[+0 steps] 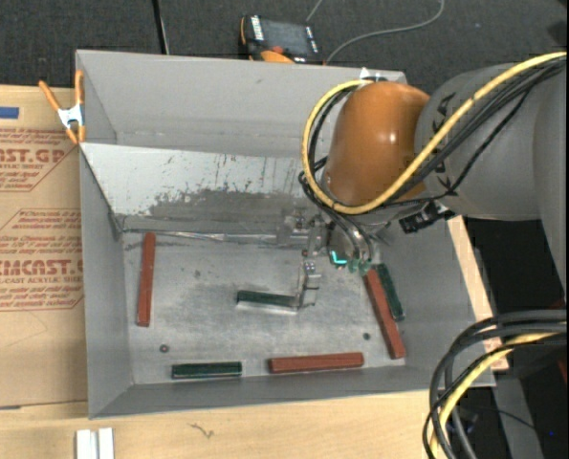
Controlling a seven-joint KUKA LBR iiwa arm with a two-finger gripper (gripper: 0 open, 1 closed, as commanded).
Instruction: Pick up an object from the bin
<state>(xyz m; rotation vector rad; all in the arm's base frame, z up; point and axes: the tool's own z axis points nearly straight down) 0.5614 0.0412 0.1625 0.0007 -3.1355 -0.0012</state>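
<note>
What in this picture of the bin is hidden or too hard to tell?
- Camera view: whether the hand touches the middle green stick in the bin, too small to tell.
- Camera view: upper ends of the right red stick and right green stick, hidden by the arm.

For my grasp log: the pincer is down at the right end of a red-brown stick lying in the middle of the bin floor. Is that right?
Not quite: the colour is wrong. The camera view shows the pincer down at the right end of a dark green stick lying in the middle of the bin floor, not a red-brown one.
</note>
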